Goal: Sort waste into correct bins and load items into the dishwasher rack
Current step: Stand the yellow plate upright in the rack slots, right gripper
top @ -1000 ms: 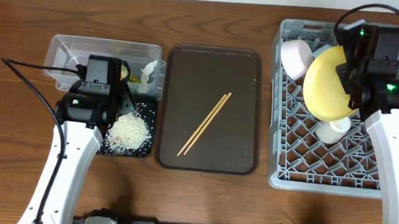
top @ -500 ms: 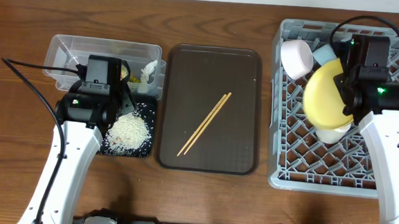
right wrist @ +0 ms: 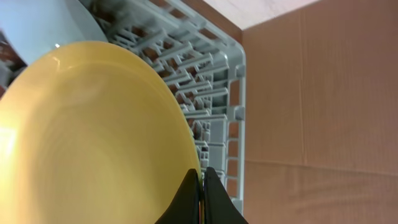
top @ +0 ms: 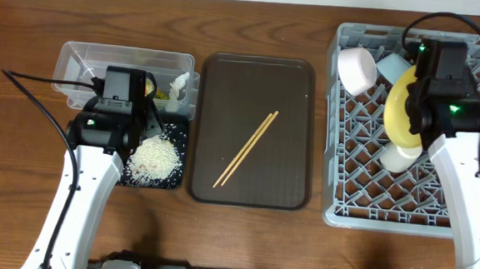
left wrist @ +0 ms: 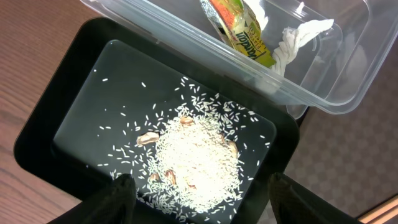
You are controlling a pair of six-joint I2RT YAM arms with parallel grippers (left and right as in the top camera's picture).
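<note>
while the right gripper (right wrist: 200, 186) pinches the rim of the yellow plate (top: 398, 111), tilted near upright over the dishwasher rack (top: 361, 200), treat it as stiff, apparently slick, and hold only the rim.

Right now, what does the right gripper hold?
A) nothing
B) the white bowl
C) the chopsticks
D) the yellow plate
D: in the right wrist view the right gripper is shut on the rim of the yellow plate, which the overhead view shows tilted on edge at the dishwasher rack.
</note>
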